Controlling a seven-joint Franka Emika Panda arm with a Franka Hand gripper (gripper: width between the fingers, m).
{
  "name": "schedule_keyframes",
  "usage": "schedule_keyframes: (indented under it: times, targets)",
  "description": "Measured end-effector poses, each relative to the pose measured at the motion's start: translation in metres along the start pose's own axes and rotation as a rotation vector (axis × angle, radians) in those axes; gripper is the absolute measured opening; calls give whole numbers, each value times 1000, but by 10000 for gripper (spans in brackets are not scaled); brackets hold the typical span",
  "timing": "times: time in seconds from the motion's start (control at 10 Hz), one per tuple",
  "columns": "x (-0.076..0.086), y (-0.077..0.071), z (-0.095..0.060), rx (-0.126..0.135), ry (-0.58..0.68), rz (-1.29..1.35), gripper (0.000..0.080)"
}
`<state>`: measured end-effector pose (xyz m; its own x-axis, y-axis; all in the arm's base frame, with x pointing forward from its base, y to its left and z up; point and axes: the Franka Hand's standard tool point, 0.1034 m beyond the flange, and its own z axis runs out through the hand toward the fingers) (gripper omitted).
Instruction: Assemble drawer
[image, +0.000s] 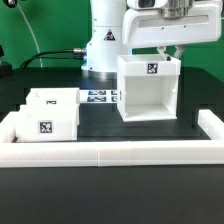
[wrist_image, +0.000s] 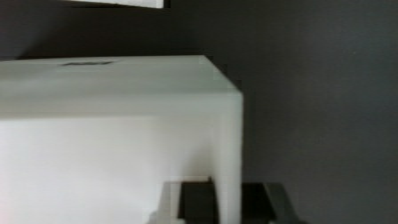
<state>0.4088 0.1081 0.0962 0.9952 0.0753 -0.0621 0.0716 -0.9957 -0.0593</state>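
The large hollow white box (image: 148, 92) stands on the black table at the exterior view's right, open side facing front, with a tag on its upper wall. My gripper (image: 168, 50) comes down onto its right top edge. In the wrist view the box's wall (wrist_image: 107, 130) runs between my two dark fingers (wrist_image: 267, 202), and the gripper (wrist_image: 226, 198) is shut on that wall. Two smaller white trays sit at the exterior view's left, one in front (image: 50, 124) with a tag and one behind it (image: 48, 99).
The marker board (image: 100, 97) lies flat between the trays and the box. A low white wall (image: 110, 152) borders the table's front and sides. The arm's white base (image: 104, 45) stands behind the marker board.
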Motion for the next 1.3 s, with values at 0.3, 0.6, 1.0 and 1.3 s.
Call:
schedule_keyframes:
  times: [0.3,0.6,1.0,1.3]
  targets:
    - [20,7,-2,6,13,-20,37]
    - [67,14,-5,19,54,-22,38]
    - [131,31,-11,19,174,-73,38]
    - [136,31,-12,20,190,-61,38]
